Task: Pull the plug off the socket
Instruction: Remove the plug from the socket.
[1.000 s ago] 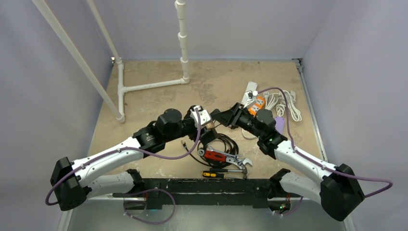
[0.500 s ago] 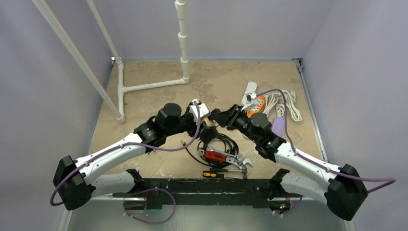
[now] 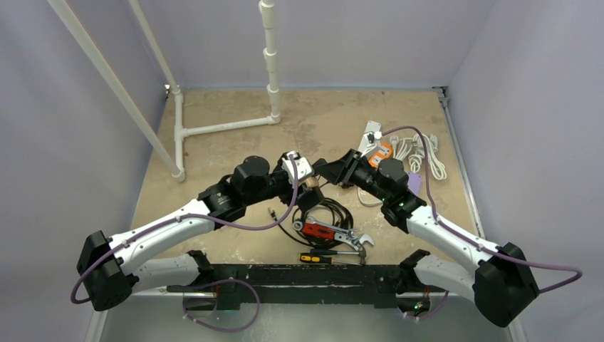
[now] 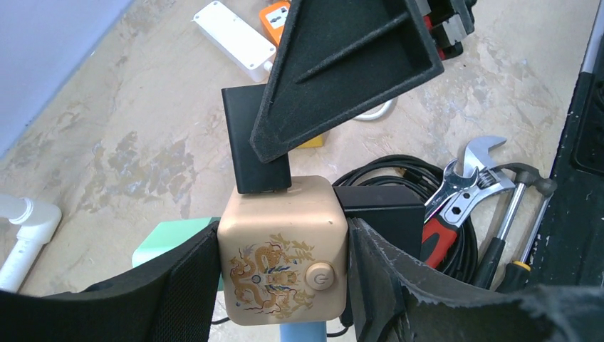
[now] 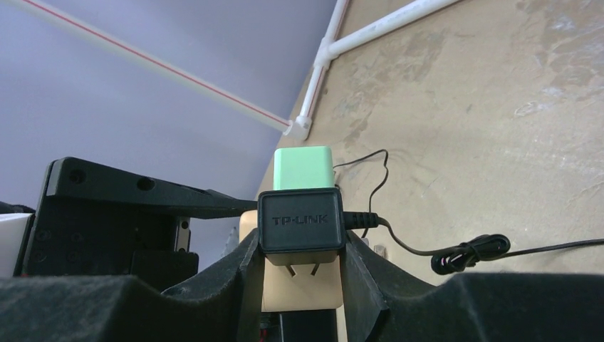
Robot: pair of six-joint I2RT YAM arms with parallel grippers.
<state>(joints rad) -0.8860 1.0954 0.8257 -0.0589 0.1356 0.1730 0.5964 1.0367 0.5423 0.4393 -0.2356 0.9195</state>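
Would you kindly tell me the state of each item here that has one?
gold cube socket: clamped in the left gripper.
black TP-LINK plug: clamped in the right gripper, prongs partly exposed.
green plug: seated against the socket.
wrench: lying on the cable coil.

On my right wrist feed, the one piece of lettering I can read is "TP-LINK". It is raised in capitals across the face of the black plug (image 5: 298,221), just below the middle of the frame. On the left wrist feed, the gold socket cube (image 4: 283,260) at lower centre has a printed dragon emblem (image 4: 265,274), and I cannot make out any letters in it. Just right of the emblem, a round button (image 4: 320,276) bears a power symbol. From the top view, any print is too small for me to read.
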